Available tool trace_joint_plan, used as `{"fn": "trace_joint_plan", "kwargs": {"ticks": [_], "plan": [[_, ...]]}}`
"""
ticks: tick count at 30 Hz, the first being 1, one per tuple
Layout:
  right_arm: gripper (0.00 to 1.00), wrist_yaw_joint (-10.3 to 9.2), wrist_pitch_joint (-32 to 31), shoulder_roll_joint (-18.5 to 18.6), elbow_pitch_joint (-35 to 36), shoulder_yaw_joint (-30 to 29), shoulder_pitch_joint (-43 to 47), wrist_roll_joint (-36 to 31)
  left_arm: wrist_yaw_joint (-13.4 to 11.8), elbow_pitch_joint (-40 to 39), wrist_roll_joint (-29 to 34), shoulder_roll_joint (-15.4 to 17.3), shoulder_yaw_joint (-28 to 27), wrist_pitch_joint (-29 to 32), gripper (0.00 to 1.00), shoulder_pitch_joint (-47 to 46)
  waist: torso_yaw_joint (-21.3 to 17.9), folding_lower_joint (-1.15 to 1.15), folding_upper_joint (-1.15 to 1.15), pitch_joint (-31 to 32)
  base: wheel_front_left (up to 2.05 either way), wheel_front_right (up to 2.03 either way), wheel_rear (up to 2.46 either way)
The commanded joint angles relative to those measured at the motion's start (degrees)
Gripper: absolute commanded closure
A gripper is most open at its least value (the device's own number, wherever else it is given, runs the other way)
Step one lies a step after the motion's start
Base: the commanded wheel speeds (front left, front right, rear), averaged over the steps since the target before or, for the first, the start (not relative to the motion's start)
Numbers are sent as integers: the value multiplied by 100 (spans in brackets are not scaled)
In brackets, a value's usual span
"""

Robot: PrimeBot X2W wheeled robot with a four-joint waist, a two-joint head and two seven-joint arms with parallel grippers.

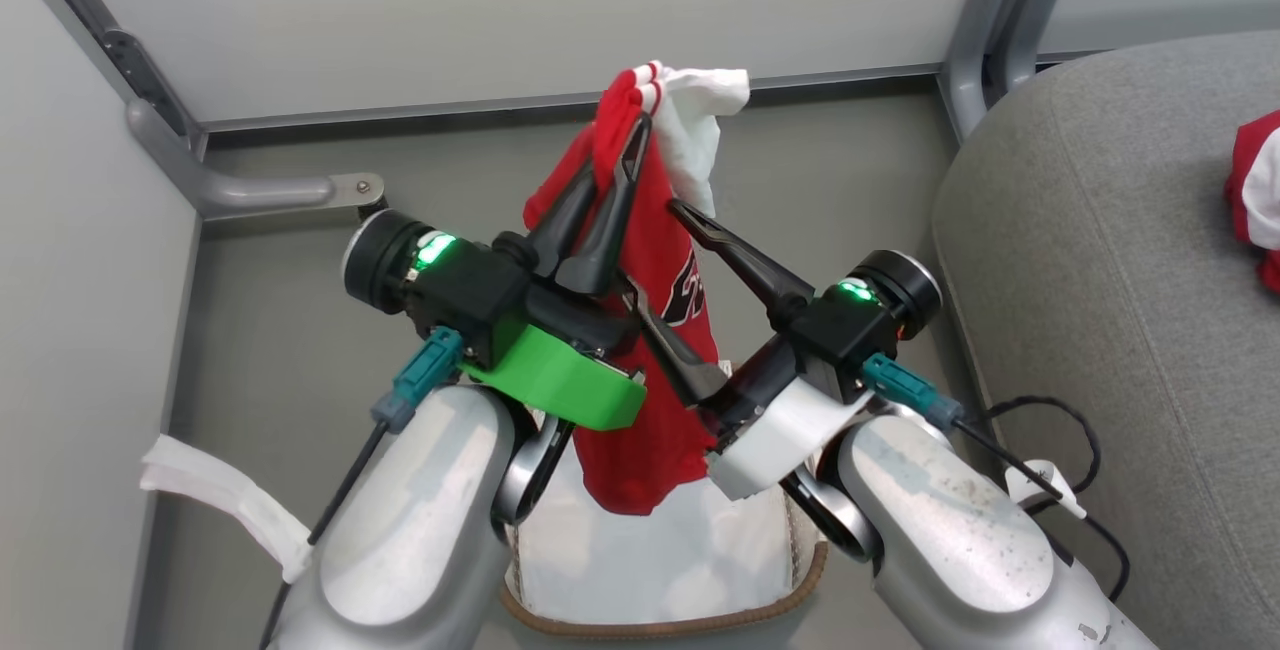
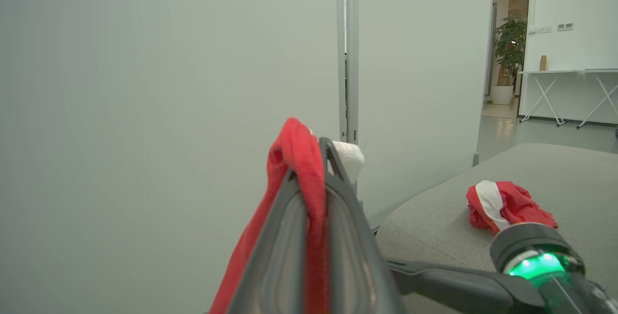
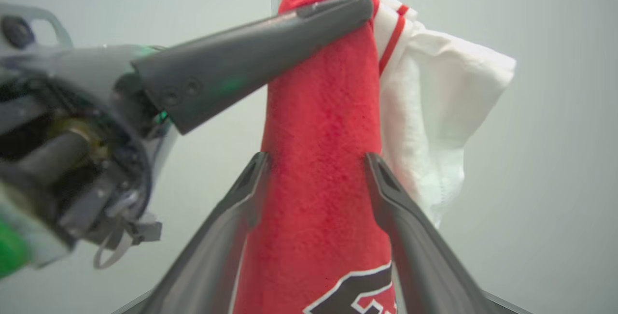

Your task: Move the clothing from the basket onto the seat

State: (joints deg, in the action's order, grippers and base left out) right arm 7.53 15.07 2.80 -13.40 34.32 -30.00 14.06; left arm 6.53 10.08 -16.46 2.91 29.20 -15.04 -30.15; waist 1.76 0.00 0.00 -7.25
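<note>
Dangling from the clamped left claw (image 1: 620, 145), the clothing (image 1: 660, 260) passes between the right claw's (image 1: 652, 250) spread fingers (image 1: 740, 255).

Pale grey partition panels (image 1: 500, 20) at 12 and 9 o'clock, standing on grey metal feet (image 1: 250, 192). Grey floor (image 1: 280, 350). Left wrist view, 2 o'clock: potted plant (image 2: 511, 43), white trestle table (image 2: 550, 94).

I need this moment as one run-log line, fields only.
left gripper: shut on red jersey, held above basket | right gripper: open, straddling jersey | seat: one red garment lying there
</note>
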Motion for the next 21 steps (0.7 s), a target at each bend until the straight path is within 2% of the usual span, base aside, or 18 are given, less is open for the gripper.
{"fn": "trace_joint_plan", "kwargs": {"ticks": [1, 6, 15, 21], "plan": [[0, -8, 15, 28, -39, -46, -70, -19, -33, 3, 21, 6, 39, -20, 100, -82, 57, 0, 0, -7, 0, 0, 0], [0, -8, 14, 27, -293, -101, -193, -126, -92, -30, -96, 6, 247, -20, 100, -116, 144, 0, 0, -1, 0, 0, 0], [0, -8, 14, 28, -1036, 157, -245, -42, -158, -137, -342, 5, 630, -20, 100, -160, 247, 0, 0, 20, 0, 0, 0], [0, -8, 14, 27, -1501, 215, -41, -24, -207, -115, -389, 4, 675, -20, 100, -172, 260, 0, 0, 21, 0, 0, 0]]}}
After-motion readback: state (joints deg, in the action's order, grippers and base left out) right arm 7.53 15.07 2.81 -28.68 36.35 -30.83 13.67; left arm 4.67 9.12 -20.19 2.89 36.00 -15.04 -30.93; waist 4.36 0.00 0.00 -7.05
